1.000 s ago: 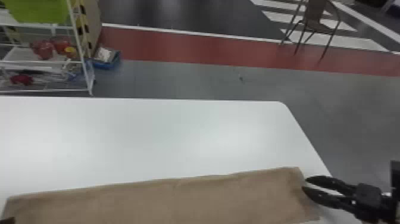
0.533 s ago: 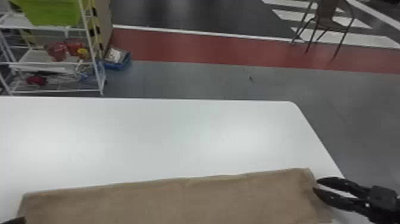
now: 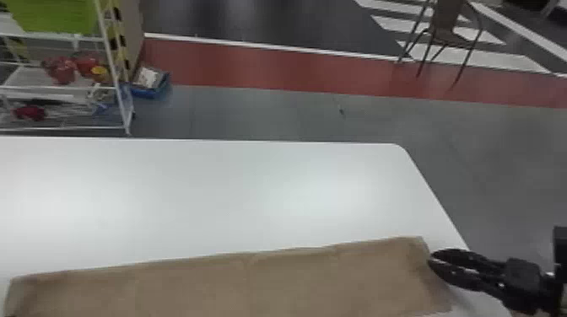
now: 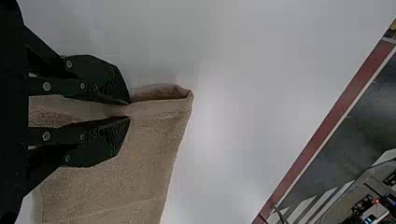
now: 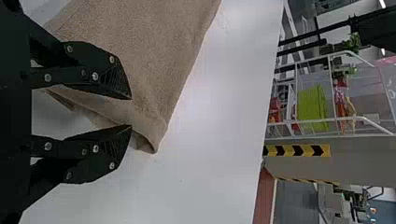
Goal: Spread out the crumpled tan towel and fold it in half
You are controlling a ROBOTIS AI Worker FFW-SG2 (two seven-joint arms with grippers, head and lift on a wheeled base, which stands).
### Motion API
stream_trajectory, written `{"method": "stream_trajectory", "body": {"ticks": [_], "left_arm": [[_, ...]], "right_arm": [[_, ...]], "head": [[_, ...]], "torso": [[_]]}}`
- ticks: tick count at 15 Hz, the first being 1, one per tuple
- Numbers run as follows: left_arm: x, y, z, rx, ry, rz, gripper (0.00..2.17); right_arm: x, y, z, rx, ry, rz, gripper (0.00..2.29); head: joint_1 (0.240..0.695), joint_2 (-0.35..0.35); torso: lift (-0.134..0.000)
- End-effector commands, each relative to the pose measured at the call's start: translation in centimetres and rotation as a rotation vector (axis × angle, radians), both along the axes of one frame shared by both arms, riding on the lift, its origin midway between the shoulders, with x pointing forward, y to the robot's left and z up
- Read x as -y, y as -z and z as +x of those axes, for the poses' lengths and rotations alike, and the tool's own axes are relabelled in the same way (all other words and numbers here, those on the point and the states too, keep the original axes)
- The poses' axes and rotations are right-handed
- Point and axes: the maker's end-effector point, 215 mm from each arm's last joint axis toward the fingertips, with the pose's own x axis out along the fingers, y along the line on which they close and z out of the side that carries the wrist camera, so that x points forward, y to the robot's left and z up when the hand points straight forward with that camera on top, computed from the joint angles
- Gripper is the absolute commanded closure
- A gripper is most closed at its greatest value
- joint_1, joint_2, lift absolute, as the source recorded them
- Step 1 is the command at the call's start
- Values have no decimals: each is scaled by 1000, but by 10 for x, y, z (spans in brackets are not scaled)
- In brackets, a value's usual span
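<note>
While the tan towel [image 3: 236, 291] lies in a long, flattened band across the near part of the white table [image 3: 211, 189], both grippers sit at its ends. Left gripper [image 3: 7, 315]: out of the head view, by the towel's left end. Its wrist view shows the left gripper [image 4: 130, 110] slightly open, tips a narrow gap apart, cloth between them. One finger lies over the towel, the other along its edge; past the tips, the corner curls into a small roll.

Right gripper [image 3: 432, 260]: at the towel's right end, close to the table's side edge. In its wrist view the right gripper [image 5: 131, 112] is open wider, with the towel's edge running through the gap and a folded corner just beyond. Faint creases cross the band.

Beyond the table: white wire rack [image 3: 112, 63] on the left, bright green bin [image 3: 55, 17] on it; blue tray [image 3: 145, 93] on the floor just beside; red floor stripe [image 3: 253, 63]; brown chair [image 3: 445, 19] off to the right.
</note>
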Motion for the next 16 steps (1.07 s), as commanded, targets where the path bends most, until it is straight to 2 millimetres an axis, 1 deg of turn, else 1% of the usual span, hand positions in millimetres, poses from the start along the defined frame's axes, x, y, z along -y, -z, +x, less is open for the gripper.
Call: {"method": "stream_trajectory", "body": {"ticks": [1, 7, 8, 9, 11, 12, 13, 14, 16], "left_arm": [[0, -5, 2, 8, -2, 11, 1443], [-2, -6, 4, 14, -5, 19, 1447], [-2, -6, 5, 17, -6, 21, 1447], [-3, -6, 6, 16, -6, 21, 1447], [-4, -4, 7, 14, -9, 21, 1447], [-4, -4, 7, 14, -9, 21, 1447], [-5, -4, 7, 13, -11, 24, 1447], [-5, -4, 8, 14, -11, 24, 1443], [-6, -3, 8, 15, -12, 28, 1443]], "right_arm": [[4, 0, -1, -3, -1, -2, 822], [16, -7, 2, -6, 11, -17, 826], [16, -8, 3, -5, 9, -21, 923], [15, -8, 5, -9, 10, -20, 1109], [12, -3, 6, -24, 13, -6, 1102], [12, -3, 6, -29, 19, 1, 920], [12, -1, 5, -32, 20, 2, 559], [12, 1, 5, -37, 20, -2, 458], [13, 4, 3, -43, 24, 3, 451]], "head": [[695, -242], [695, -259], [695, -261], [695, -263], [695, -262], [695, -260], [695, -257], [695, -255], [695, -252]], "torso": [[-122], [-122], [-122], [-122], [-122], [-122], [-122], [-122], [-122]]}}
